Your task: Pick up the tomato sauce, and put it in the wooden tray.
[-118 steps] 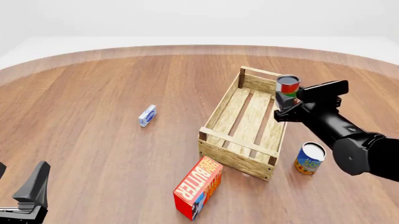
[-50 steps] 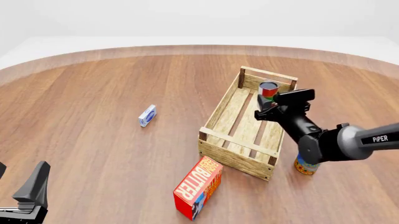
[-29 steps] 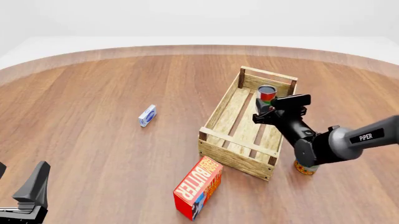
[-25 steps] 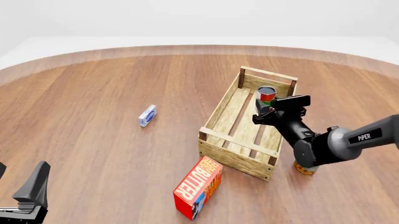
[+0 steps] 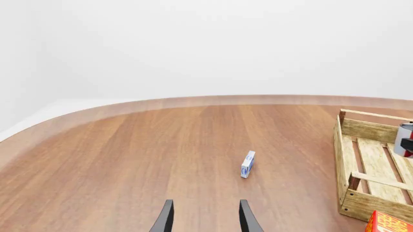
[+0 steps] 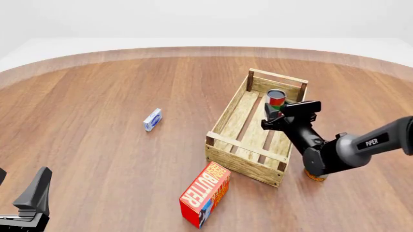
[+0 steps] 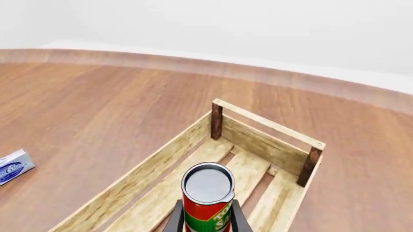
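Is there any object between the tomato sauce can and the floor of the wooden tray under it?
Nothing visible is in the way. The right tool holds the tomato sauce upright over the far part of the wooden tray, and the slats around it are bare. The butter box lies outside the tray.

The right gripper [image 6: 273,114] sits low inside the wooden tray [image 6: 240,109], closed on the upright tomato sauce [image 6: 276,97]. Ahead of it the raised end rail [image 7: 270,124] and two corner posts bar the way; slatted side walls hem it in on both sides. Above is open air. The left gripper [image 5: 205,218] has bare table [image 5: 129,154] ahead, with only a small blue-and-white box [image 5: 248,164] standing beyond its fingertips.
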Motion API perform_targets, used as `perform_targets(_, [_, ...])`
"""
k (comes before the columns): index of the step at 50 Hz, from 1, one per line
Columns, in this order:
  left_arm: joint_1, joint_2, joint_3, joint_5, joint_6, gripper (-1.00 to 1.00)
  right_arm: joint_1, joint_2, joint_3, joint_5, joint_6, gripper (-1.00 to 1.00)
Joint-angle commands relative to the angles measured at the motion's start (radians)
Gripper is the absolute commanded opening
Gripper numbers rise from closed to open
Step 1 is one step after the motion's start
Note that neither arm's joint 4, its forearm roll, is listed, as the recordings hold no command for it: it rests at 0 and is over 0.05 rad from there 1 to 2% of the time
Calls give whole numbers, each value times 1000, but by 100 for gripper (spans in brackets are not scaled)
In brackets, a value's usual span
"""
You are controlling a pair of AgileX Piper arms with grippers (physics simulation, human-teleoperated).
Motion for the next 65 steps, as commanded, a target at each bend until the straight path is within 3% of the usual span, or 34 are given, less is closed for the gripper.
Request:
perform_targets(1, [0,0,0,0,0,100,1,14,-4,-34,16,-100])
perform_targets(65, [0,0,0,0,0,100,18,77,-49,-15,3,-100])
